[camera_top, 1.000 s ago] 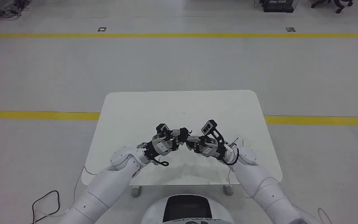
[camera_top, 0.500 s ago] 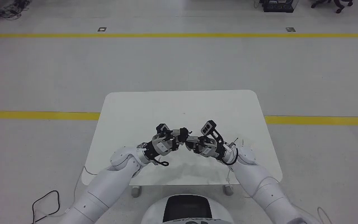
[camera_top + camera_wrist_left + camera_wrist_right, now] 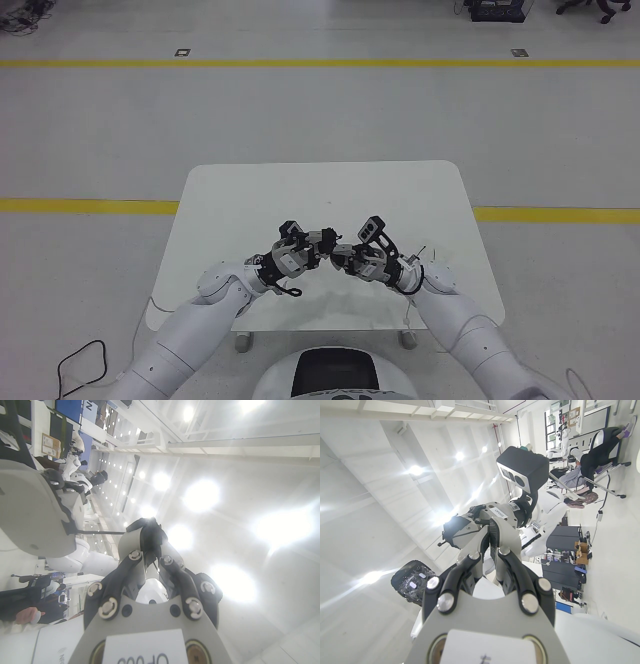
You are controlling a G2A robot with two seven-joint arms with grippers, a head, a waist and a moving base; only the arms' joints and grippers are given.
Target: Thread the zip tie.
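Note:
Both grippers meet tip to tip above the near middle of the white table (image 3: 300, 195). My left gripper (image 3: 322, 250) (image 3: 150, 533) is shut on one end of the thin black zip tie (image 3: 100, 531). The strap runs straight from it to the toothed fingers (image 3: 65, 517) of the other arm. My right gripper (image 3: 339, 258) (image 3: 492, 536) has its fingers pressed together where the strap arrives. In the right wrist view the left gripper (image 3: 460, 535) sits just behind my own fingers, with a short black tip of the tie (image 3: 440, 544) sticking out beside it.
The tabletop around the arms is bare white. A small black cable loop (image 3: 292, 291) hangs under the left wrist near the table's front edge. Yellow floor lines (image 3: 90, 206) run past the table on both sides.
The right gripper has stayed in nearly the same place. The left arm has kept still.

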